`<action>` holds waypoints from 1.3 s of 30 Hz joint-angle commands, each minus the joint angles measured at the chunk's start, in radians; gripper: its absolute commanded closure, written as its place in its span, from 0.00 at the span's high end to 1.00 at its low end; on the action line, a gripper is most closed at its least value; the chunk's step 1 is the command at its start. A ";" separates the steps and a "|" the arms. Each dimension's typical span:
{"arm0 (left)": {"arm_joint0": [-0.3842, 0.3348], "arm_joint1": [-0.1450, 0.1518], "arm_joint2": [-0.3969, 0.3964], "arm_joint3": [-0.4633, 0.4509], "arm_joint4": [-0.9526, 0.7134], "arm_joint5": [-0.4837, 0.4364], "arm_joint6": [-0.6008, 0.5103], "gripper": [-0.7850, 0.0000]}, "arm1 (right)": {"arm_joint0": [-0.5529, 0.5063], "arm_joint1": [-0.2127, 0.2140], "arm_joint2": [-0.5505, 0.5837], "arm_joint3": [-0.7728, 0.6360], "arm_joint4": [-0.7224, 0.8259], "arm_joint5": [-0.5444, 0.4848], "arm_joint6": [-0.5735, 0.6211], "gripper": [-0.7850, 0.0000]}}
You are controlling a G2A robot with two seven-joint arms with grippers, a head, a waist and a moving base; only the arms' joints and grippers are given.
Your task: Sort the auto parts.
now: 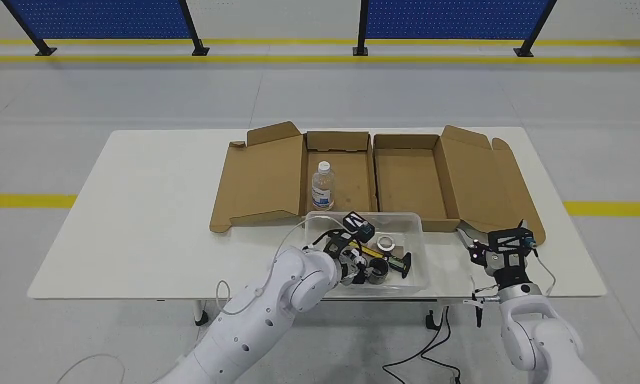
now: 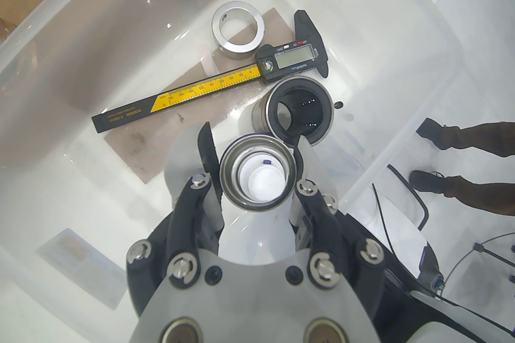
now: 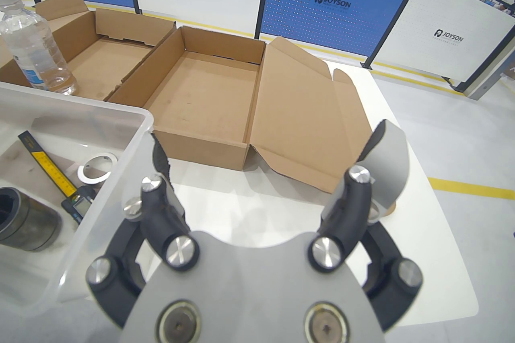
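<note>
Left gripper [image 2: 255,150] clenched on steel sleeve [image 2: 257,206], upright inside clear plastic bin [image 2: 402,19], just beside linear bearing [image 2: 261,116]. Digital caliper [image 2: 201,84] and steel ring [image 2: 237,49] lie near. Right gripper [image 3: 273,149] spread wide, holding nothing, over table [image 3: 281,208] near cardboard box [image 3: 209,91].

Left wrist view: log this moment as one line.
left gripper: shut on steel sleeve in clear bin | right gripper: open, empty, over table beside bin

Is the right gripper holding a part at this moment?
No: in the right wrist view the right gripper has its fingers spread wide above the white table, with nothing between them.
</note>
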 commanded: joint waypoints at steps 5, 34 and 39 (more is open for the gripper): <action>0.000 0.001 -0.007 -0.005 0.010 -0.003 0.009 0.00 | 0.000 0.000 0.000 0.000 0.000 0.000 0.000 1.00; 0.090 0.042 -0.153 -0.295 0.030 -0.038 -0.051 0.00 | 0.000 0.000 0.000 0.000 0.000 0.000 0.000 1.00; 0.110 0.047 -0.161 -0.348 0.026 -0.044 -0.075 0.00 | 0.000 0.000 0.000 0.000 0.000 0.000 0.000 1.00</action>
